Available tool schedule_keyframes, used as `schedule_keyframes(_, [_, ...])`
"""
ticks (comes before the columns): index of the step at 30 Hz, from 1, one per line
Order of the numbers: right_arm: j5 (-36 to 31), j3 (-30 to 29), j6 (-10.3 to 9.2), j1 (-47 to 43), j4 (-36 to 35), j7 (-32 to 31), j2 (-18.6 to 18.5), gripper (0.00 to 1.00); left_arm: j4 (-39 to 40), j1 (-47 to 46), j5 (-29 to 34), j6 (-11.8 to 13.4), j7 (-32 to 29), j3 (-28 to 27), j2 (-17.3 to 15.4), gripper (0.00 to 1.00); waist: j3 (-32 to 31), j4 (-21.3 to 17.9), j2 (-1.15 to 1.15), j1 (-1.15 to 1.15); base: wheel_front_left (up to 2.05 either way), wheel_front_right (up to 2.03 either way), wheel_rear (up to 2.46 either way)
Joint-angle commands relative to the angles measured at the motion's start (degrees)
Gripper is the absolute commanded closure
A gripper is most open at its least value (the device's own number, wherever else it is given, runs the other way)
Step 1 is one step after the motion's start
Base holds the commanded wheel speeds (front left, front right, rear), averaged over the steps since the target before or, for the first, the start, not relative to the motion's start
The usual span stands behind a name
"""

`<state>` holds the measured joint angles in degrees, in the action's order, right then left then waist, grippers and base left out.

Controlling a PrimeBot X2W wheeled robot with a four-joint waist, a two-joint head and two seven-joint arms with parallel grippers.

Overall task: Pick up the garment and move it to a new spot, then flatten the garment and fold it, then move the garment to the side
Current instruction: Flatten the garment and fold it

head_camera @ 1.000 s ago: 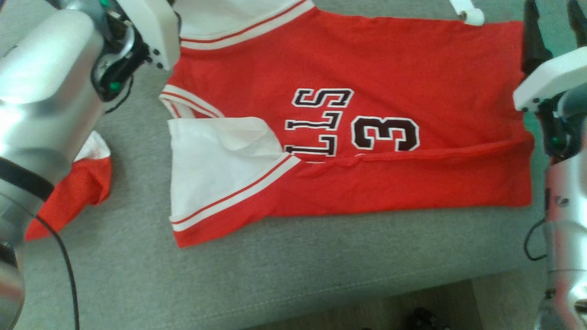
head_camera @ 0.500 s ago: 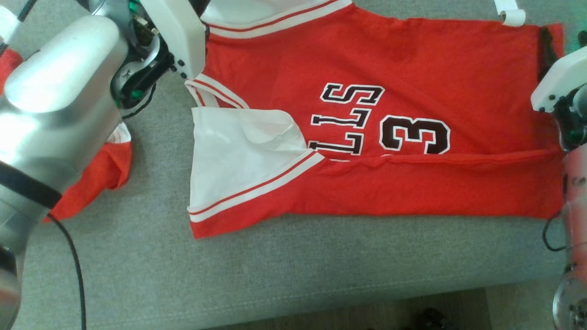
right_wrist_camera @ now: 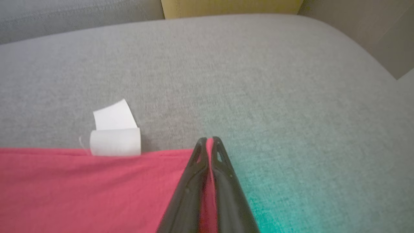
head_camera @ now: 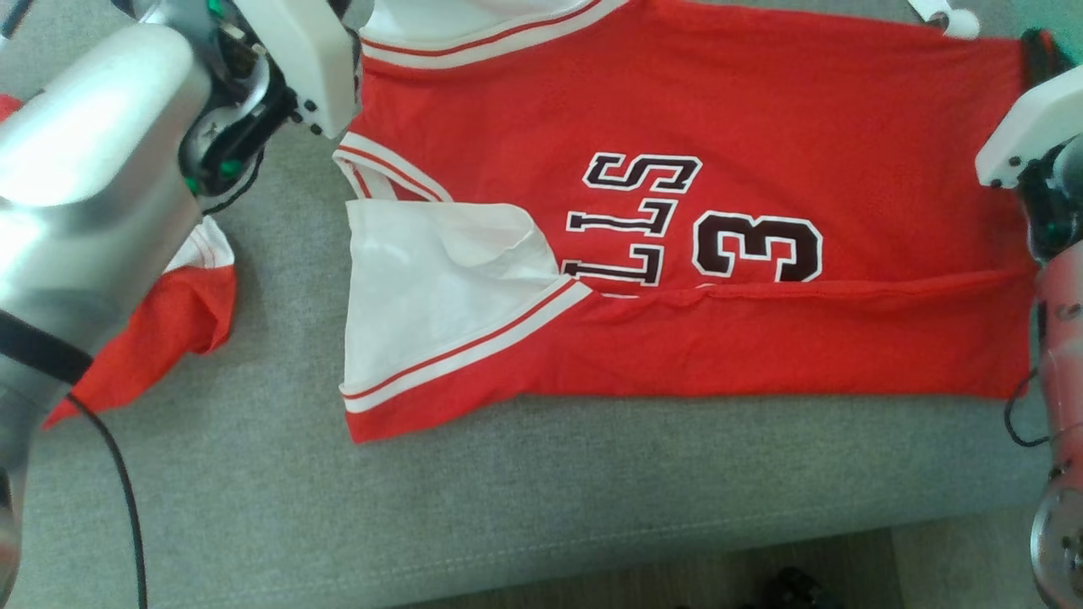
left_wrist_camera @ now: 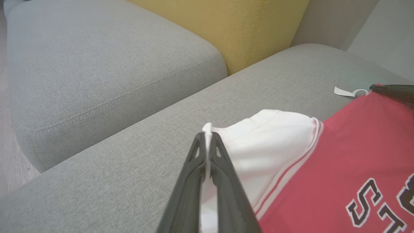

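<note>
Along the far edge of the garment (head_camera: 677,127), pinched at both corners — white shoulder by the left gripper (left_wrist_camera: 207,135), red hem by the right gripper (right_wrist_camera: 209,139) — and lay lengthwise, left to right, between them.

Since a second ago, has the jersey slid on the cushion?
No. The jersey keeps its gap to the other red garment left of it on the cushion; the whole head view shifted, so the camera moved.

We see bare grey cushion (head_camera: 541,499) open in front of the jersey (head_camera: 677,110). On our left a second red garment (head_camera: 178,321) lies in the way, and a white tag (right_wrist_camera: 114,136) sits at the jersey's far edge.
</note>
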<state>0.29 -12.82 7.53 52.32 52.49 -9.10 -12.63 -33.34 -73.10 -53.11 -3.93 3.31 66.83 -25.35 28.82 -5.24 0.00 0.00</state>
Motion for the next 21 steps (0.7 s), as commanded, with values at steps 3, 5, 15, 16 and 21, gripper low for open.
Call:
schedule_keyframes(3, [0.73,0.85,-0.04,2.42,-1.67,4.75,-0.87,1.00,0.22,-2.26,-0.76,0.64,1.08,-3.19,-2.85,1.00,-0.44,0.06,0.00,0.00,0.00,0.00,0.00])
schedule_keyframes(5, [1.20,0.94,-0.04,3.20,-1.64,6.96,-0.64,1.00,-0.10,-2.32,-1.02,0.89,1.42,-3.58,-3.02,1.00,-0.52,0.14,0.00,0.00,0.00,0.00,0.00])
schedule_keyframes(15, [2.99,2.30,-0.04,10.23,0.18,14.44,-0.61,1.00,-3.92,-5.20,-0.18,3.01,4.67,-5.22,-2.34,1.00,0.88,0.91,0.00,0.00,0.00,0.00,0.00])
schedule_keyframes(16, [3.00,2.50,-0.04,11.06,0.45,15.03,-0.66,1.00,-4.50,-5.65,0.07,3.14,5.09,-5.28,-2.16,1.00,1.06,0.97,0.00,0.00,0.00,0.00,0.00])
schedule_keyframes(21, [2.94,2.37,-0.04,14.32,1.83,17.64,-0.84,1.00,-7.27,-7.58,0.65,3.74,7.39,-6.12,-1.03,1.00,1.72,1.14,0.00,0.00,0.00,0.00,0.00])
